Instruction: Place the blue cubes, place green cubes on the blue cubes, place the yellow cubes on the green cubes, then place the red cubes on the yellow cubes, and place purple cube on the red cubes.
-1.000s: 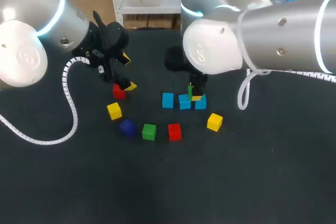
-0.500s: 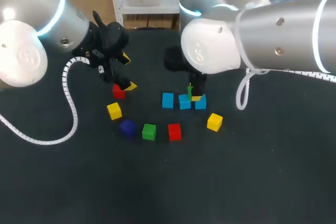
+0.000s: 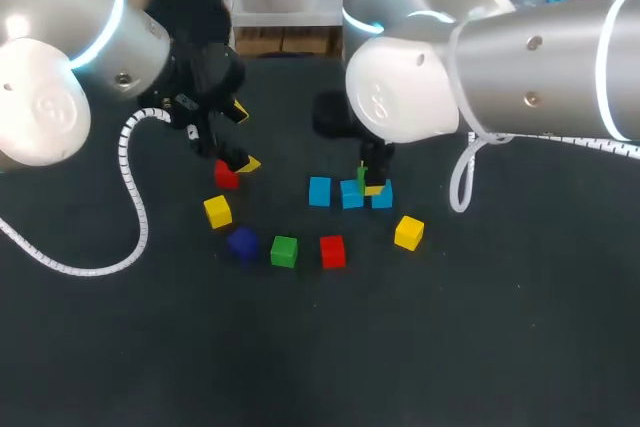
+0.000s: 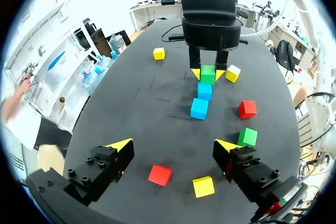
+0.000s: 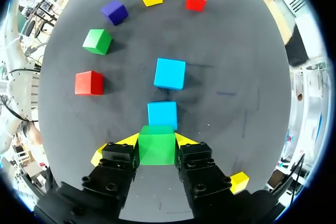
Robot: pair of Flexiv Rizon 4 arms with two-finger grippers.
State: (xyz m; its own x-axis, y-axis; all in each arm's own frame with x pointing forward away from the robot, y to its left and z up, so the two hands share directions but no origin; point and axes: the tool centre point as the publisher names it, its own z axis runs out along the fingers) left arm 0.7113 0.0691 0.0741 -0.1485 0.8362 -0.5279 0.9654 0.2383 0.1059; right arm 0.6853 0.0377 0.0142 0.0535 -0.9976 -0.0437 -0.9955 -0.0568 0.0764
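blue cubes [image 3: 319,191], grn cube [image 5: 156,144], purple cube [image 3: 242,243], blk table [image 3: 450,347]

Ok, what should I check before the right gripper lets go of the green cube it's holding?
1. Right gripper shut on the held green cube: ok.
2. Held green cube resting squarely on the end blue cube: cannot tell, contact hidden.
3. Nearer blue cube and farther blue cube in line ahead of the right gripper: ok.
4. Left gripper open by a red cube, away from the blue row: ok.
5. Loose green cube unobstructed for the next pick: ok.
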